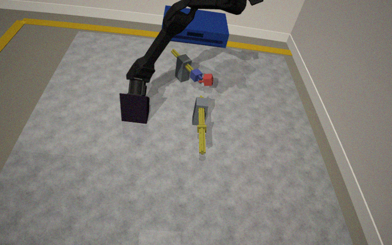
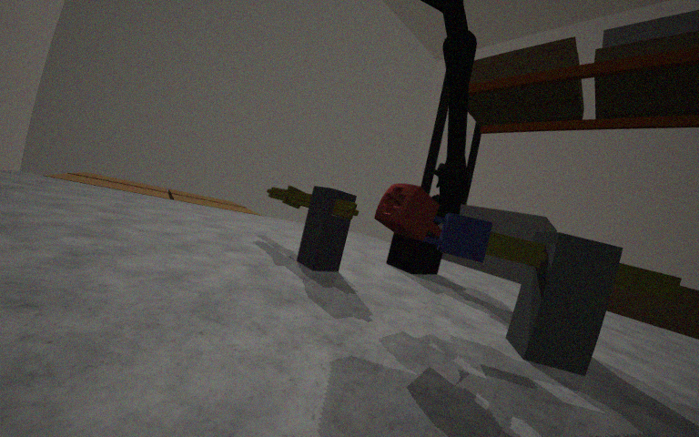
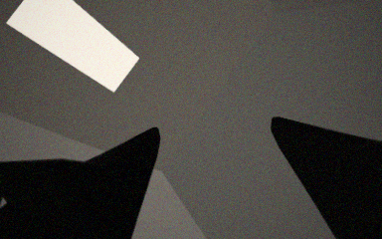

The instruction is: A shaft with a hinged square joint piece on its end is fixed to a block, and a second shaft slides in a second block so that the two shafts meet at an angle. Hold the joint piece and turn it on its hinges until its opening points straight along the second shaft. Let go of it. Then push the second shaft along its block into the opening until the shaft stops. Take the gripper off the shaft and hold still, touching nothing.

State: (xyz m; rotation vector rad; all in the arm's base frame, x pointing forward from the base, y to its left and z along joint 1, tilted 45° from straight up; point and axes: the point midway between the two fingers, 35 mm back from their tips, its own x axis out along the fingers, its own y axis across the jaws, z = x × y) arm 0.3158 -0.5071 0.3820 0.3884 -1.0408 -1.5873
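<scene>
The fixed yellow shaft passes through a grey block and ends in a blue piece that carries the red joint piece. The second grey block stands in front of it, and the sliding yellow shaft sticks out of its near side, away from the joint piece. My gripper is open and empty. It is raised high, well away from both blocks and touching nothing. In the wrist view only the two dark fingertips and blank surfaces show.
A blue box stands at the back. A yellow line marks the floor's back edge, and a wall runs along the right. Shelves show behind the arm in the exterior view.
</scene>
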